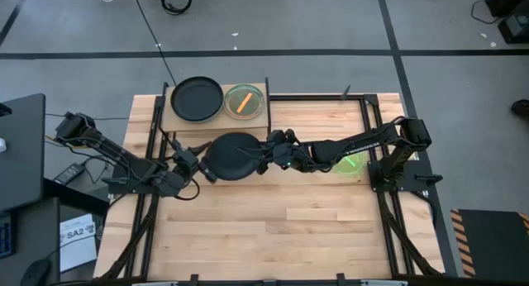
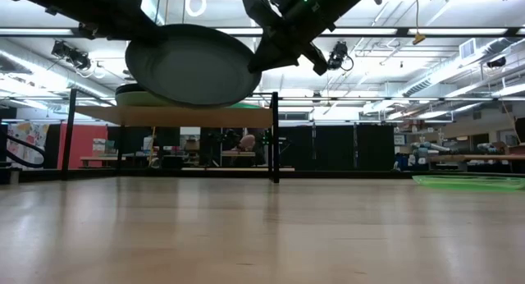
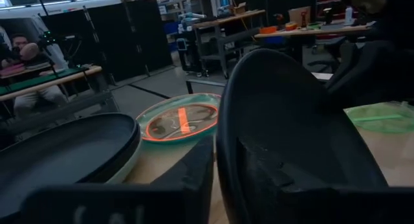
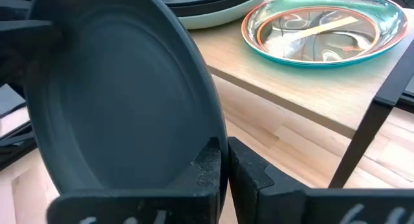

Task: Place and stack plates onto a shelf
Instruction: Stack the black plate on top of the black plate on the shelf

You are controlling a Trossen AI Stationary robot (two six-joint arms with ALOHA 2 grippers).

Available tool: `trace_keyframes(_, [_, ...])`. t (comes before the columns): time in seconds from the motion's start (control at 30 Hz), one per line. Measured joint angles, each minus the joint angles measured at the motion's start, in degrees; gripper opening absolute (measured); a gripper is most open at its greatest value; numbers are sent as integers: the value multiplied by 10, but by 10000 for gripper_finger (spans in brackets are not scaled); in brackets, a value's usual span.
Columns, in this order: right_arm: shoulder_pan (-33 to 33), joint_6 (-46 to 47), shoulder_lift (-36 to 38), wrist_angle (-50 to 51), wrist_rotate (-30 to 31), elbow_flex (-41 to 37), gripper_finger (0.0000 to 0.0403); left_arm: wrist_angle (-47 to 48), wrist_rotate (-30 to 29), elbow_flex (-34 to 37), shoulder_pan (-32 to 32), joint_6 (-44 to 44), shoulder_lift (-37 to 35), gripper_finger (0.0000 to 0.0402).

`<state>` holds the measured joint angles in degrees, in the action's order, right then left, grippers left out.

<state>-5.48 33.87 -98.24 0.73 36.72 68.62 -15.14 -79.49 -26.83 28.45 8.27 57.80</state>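
The right gripper carries a black plate (image 1: pixel 233 156) in the air just in front of the shelf (image 1: pixel 216 119): it clamps the right edge, and the left gripper (image 1: pixel 201 165) is closing on the left. On the shelf sit another black plate (image 1: pixel 197 99) atop a mint one, beside stacked translucent plates (image 1: pixel 245 102). A green plate (image 1: pixel 349 165) lies under the right arm.

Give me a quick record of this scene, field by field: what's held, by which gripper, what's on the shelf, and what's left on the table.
held item: black plate, lifted off the tabletop
right gripper: shut on the plate's rim
left gripper: at the plate's opposite edge, grip unclear
shelf: black plate on a mint green plate; beside them, an orange plate in a green one
table: bright green plate under the right arm
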Motion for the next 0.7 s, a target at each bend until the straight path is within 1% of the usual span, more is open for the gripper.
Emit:
trace_keyframes(0.13, [0,0,0,-5,-3,0,26,-2,-9,0,0,1,0,36])
trace_keyframes(0.23, [0,-1,0,-5,-16,0,28,1,-17,0,-1,1,0,18])
trace_keyframes(0.4, [0,-4,0,-5,-37,0,40,2,-20,0,0,-2,0,19])
trace_keyframes(0.47, [0,-6,0,-6,-38,0,47,2,-19,0,0,-2,0,23])
trace_keyframes(0.53, [0,-7,0,-12,-44,0,54,1,-4,0,1,0,0,24])
trace_keyframes(0.7, [1,-16,1,-31,-41,0,80,0,-5,0,0,0,0,18])
